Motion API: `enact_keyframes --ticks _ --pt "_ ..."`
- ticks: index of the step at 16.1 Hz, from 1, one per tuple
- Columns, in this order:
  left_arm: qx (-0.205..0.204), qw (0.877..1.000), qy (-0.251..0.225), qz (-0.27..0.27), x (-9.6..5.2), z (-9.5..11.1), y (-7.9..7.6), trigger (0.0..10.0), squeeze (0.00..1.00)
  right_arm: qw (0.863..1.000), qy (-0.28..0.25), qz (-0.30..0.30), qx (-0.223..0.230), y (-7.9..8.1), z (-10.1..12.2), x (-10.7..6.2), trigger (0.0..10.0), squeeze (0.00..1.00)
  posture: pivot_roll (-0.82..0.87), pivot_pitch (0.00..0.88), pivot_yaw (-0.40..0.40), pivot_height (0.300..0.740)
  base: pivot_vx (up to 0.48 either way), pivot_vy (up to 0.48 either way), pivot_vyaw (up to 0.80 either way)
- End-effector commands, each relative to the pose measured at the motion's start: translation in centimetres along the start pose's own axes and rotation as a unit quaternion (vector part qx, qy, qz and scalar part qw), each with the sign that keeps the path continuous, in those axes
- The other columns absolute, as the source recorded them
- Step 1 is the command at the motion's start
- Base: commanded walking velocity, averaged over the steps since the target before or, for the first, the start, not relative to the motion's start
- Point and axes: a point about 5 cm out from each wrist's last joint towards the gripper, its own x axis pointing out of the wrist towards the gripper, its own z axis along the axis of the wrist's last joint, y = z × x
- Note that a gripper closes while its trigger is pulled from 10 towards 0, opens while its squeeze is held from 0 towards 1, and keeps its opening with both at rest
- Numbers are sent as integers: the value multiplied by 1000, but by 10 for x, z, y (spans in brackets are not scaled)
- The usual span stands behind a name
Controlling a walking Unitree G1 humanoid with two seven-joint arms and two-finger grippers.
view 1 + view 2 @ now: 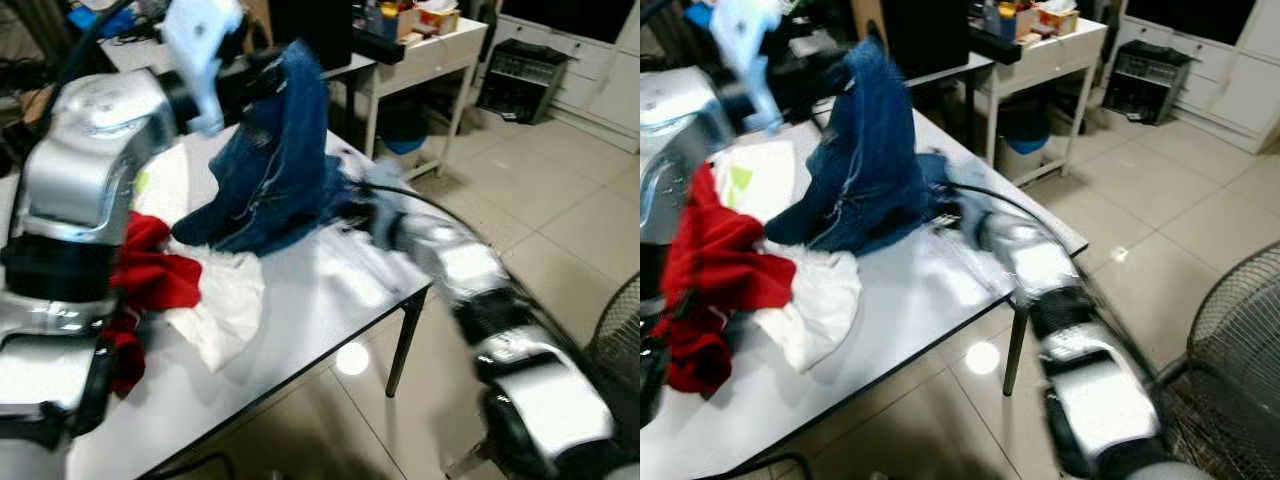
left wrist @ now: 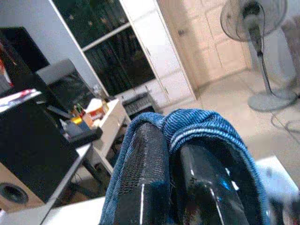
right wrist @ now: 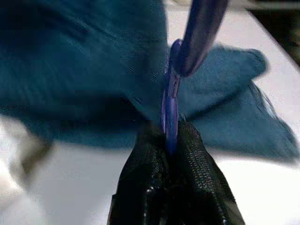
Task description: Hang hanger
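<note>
Clamped jaws: your right gripper (image 3: 171,140) pinches the blue hanger (image 3: 174,84) at the denim garment (image 1: 275,170). Your left gripper (image 2: 173,183) grips the garment's top, lifting it above the white table (image 1: 330,300).

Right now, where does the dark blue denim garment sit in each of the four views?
Left eye view: dark blue denim garment, upper centre, lifted off the white table.
Right eye view: upper centre-left, peaked above the table.
Left wrist view: draped over the left gripper and its black fingers.
Right wrist view: blurred blue backdrop behind the right gripper, which pinches a blue plastic hanger.
Shared landmark: the white table.
</note>
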Motion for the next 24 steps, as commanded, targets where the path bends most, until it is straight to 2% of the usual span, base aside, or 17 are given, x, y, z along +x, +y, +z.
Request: enact_keyframes --ticks 1,2,3,5,7,9,10,11,12,13,14,15,16,18,19,22,24 --pt "-2 999 -35 17 4 17 2 10000 0 999 -34 7 23 3 7 3 10000 0 81 0 61 740 0 0 0" --pt "-14 999 -42 17 12 16 -5 10000 0 996 -69 -30 47 -5 13 4 10000 0 77 0 67 740 0 0 0" --pt "-16 999 -43 19 14 15 -6 10000 0 994 -79 -42 57 -9 13 3 10000 0 74 0 72 740 0 0 0" --pt "-10 999 -23 40 23 1 -8 10000 0 985 -104 -122 69 -37 8 -11 10000 0 55 0 91 740 0 0 0" --pt "34 996 49 68 25 -34 -8 10000 0 973 -110 -192 66 -67 -8 -38 10000 0 39 0 106 740 0 0 0" --pt "53 987 127 78 18 -73 -11 10000 0 966 -106 -231 39 -88 -23 -66 10000 0 18 0 123 740 0 0 0" --pt "51 984 157 74 15 -88 -15 10000 0 965 -108 -236 29 -92 -26 -76 10000 0 18 0 123 740 0 0 0" --pt "50 970 233 42 6 -129 -33 10000 0 964 -123 -238 4 -95 -26 -98 10000 0 3 0 134 740 0 0 0" --pt "51 967 248 31 4 -137 -38 10000 0 964 -127 -235 -1 -94 -25 -101 10000 0 -3 0 136 740 0 0 0" --pt "37 952 304 0 -6 -169 -53 10000 643 963 -140 -230 -11 -88 -21 -111 10000 0 -8 0 138 740 0 0 0" --pt "41 925 376 -31 -23 -200 -66 10000 1000 962 -155 -223 -14 -79 -18 -116 10000 0 -11 0 138 740 0 0 0" --pt "45 909 412 -38 -36 -217 -70 10000 1000 961 -161 -222 -21 -71 -16 -119 10000 0 -18 0 142 740 0 0 0" --pt "40 909 413 -40 -39 -220 -71 10000 1000 960 -159 -229 -26 -69 -16 -120 10000 0 -20 0 143 740 0 0 0" --pt "-32 929 368 -32 -40 -210 -67 10000 1000 961 -169 -218 -21 -57 -13 -124 10000 0 -14 0 135 740 0 0 0" --pt "-44 939 337 -51 -46 -204 -61 10000 1000 959 -175 -221 -16 -52 -10 -128 10000 0 -11 0 131 740 0 0 0" --pt "-62 952 298 -39 -65 -189 -39 10000 1000 949 -217 -228 -6 -44 3 -137 10000 0 1 0 117 740 0 0 0" --pt "-58 963 264 -19 -83 -167 -16 10000 1000 942 -234 -240 -6 -43 14 -143 10000 0 0 0 119 740 0 0 0"
